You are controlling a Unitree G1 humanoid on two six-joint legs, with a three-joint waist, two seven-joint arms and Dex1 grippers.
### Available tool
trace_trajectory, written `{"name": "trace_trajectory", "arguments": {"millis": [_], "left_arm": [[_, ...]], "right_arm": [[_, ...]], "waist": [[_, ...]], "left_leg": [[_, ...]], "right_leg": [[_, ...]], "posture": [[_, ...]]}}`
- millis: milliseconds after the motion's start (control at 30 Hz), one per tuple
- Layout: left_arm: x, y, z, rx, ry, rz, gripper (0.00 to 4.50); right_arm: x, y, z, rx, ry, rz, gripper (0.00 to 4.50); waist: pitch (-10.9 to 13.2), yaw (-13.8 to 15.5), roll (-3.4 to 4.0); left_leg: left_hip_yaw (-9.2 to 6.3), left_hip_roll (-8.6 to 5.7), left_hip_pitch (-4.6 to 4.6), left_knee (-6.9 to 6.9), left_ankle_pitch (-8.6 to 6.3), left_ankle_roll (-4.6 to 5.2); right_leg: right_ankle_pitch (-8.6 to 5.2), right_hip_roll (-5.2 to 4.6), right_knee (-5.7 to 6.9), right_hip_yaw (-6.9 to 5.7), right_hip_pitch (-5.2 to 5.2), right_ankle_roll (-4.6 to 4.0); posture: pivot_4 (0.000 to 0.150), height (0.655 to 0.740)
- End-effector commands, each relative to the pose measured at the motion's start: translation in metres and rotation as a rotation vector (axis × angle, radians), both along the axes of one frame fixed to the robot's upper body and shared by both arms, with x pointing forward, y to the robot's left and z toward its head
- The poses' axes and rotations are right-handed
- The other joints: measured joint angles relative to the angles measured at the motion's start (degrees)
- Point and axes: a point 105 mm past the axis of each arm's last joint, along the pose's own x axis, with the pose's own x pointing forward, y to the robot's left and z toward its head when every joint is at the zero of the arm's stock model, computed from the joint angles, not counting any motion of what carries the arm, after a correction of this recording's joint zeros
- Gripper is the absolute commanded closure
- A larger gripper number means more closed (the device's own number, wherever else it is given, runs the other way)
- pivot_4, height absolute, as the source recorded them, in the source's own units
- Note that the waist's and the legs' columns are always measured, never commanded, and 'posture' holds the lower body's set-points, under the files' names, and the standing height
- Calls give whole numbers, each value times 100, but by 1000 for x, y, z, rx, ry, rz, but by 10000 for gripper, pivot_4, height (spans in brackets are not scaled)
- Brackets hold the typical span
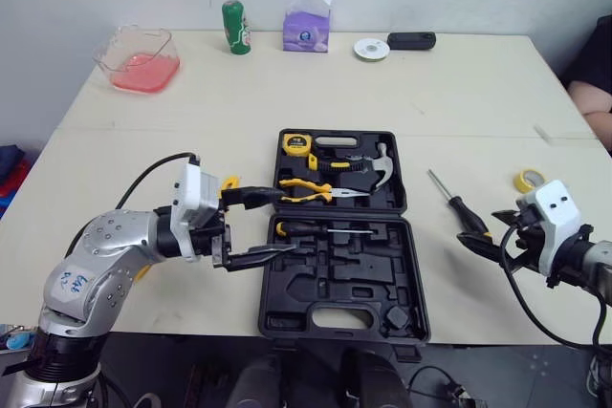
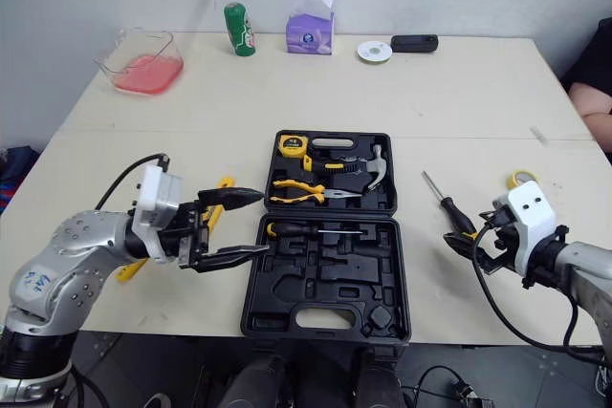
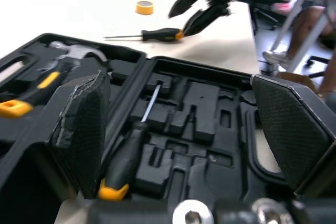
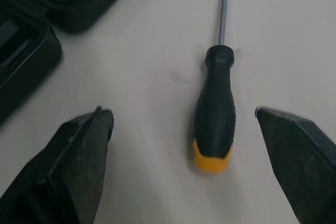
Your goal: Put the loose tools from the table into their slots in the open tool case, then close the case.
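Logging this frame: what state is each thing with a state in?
Case: open.
Loose screwdriver: lying on table, not gripped.
Left gripper: open, empty, at case's left edge.
Right gripper: open, empty, at loose screwdriver's handle.
Hammer: in case.
Pliers: in case.
Tape measure: in case.
Second screwdriver: in case.

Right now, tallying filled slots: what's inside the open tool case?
Inside the tool case: a tape measure, pliers and hammer in the far half, one screwdriver in the near half; other near slots look empty. The left gripper covers part of its left edge.
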Motion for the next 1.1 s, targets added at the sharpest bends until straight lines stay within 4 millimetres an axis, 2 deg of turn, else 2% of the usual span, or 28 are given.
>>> {"name": "trace_trajectory", "arguments": {"millis": [33,167,367,567,667,867,967,1067,1100], "left_arm": [[-8,-5,5,-2,-31,-34,224],[-10,-2,4,20,-35,-30,224],[-10,-2,2,34,-38,-21,224],[-11,-1,2,32,-39,-16,224],[-11,-2,2,33,-42,-17,0],[-9,-2,5,25,-60,-13,0],[-8,-1,5,32,-77,-14,0],[-7,0,5,28,-63,-20,0],[-8,0,8,10,-37,-34,0]], "right_arm": [[5,-7,-5,-26,18,-16,0],[17,-12,-10,-32,18,-34,0],[25,-3,-13,-2,32,-12,0],[30,-2,-15,38,31,-50,0],[31,-1,-16,35,23,-55,7029],[30,-4,-17,12,17,-60,35022],[30,-2,-12,20,-24,-38,35012],[31,-1,2,2,-126,14,35012],[32,2,14,-31,-192,64,35012]], "waist": [[0,-2,0],[0,-9,0],[0,-16,0],[0,-12,-1],[0,-12,-1],[-1,-13,-2],[-1,-12,-3],[-1,-13,-2],[-1,-13,-2]], "left_leg": [[-2,0,-23,14,0,1],[3,-11,-35,27,8,11],[4,-10,-33,30,9,11],[3,-13,-34,31,9,12],[2,-13,-34,31,9,12],[3,-13,-33,31,9,12],[3,-14,-33,31,9,12],[3,-15,-33,31,9,12],[3,-15,-33,31,9,12]], "right_leg": [[2,2,7,0,-20,3],[4,11,27,1,-36,6],[4,8,35,5,-36,6],[5,8,35,3,-36,7],[5,8,35,3,-35,7],[5,9,36,3,-35,7],[5,8,36,3,-35,8],[5,10,37,3,-36,8],[5,10,37,3,-36,8]], "posture": [[1500,7400],[1500,7400],[1500,7400],[1500,7400],[1500,7400],[1500,7400],[1500,7400],[1500,7400],[1500,7400]]}}
